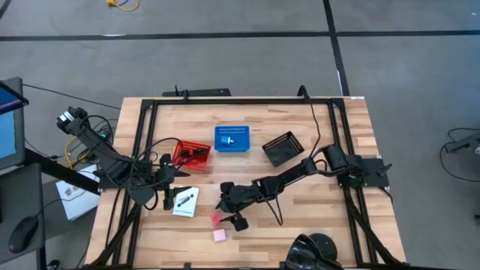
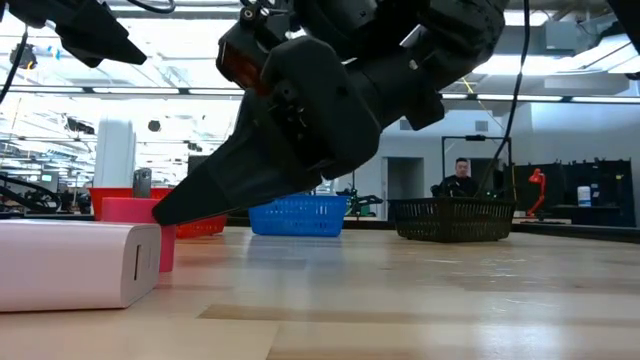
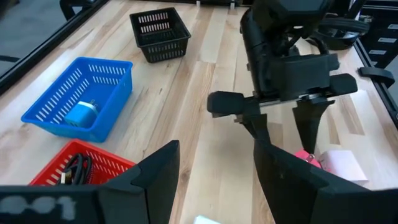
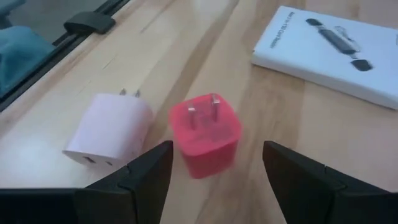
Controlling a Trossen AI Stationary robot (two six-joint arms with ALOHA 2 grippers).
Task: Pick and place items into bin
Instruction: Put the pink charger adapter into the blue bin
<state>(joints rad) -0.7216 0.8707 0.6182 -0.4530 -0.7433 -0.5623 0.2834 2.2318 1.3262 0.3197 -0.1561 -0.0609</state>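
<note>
Pink cubes, 2 of them, sit on the bare table near its front edge: the deep pink cube (image 4: 205,133) lies prongs-up just beside the pale pink cube (image 4: 111,130). I hold my right gripper (image 4: 212,167) spread wide over the deep pink one, not touching. White card packet (image 4: 339,53) lies near. My left gripper (image 3: 214,168) hangs open beside the red basket (image 3: 99,165).

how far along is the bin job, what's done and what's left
Done: a blue cube sits in the blue basket, and a dark cord in the red basket. In hand: the open right gripper straddles the bright pink cube. Left: the pale pink cube and white card packet. The left gripper waits open.
</note>
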